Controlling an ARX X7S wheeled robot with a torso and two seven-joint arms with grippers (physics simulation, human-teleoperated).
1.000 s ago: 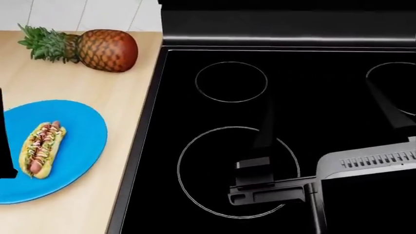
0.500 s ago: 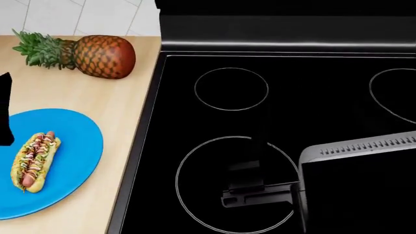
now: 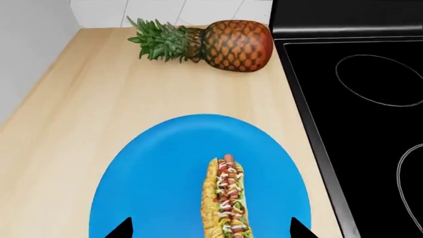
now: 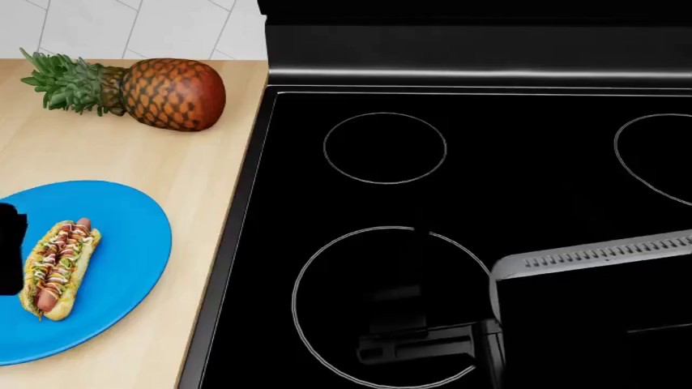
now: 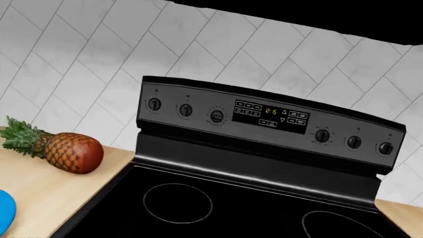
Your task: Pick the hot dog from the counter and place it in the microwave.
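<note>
Pineapple lies on its side at far left, leaves pointing left, near the black glass stovetop. Blue plate sits near-left, well apart from it. Control panel with knobs stands behind the burners; white tiled wall beyond.

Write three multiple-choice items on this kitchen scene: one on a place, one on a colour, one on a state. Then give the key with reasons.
1. Where does the hot dog lie?
A. on the stovetop
B. on the blue plate
C. against the pineapple

2. What colour is the stovetop?
A. black
B. white
C. red

3. How is the left hand set?
A. shut on the hot dog
B. open, fingertips either side of the hot dog
C. out of view

Key: B, the bun rests on the plate; A, the glass is black; B, the left wrist view shows both tips apart.
</note>
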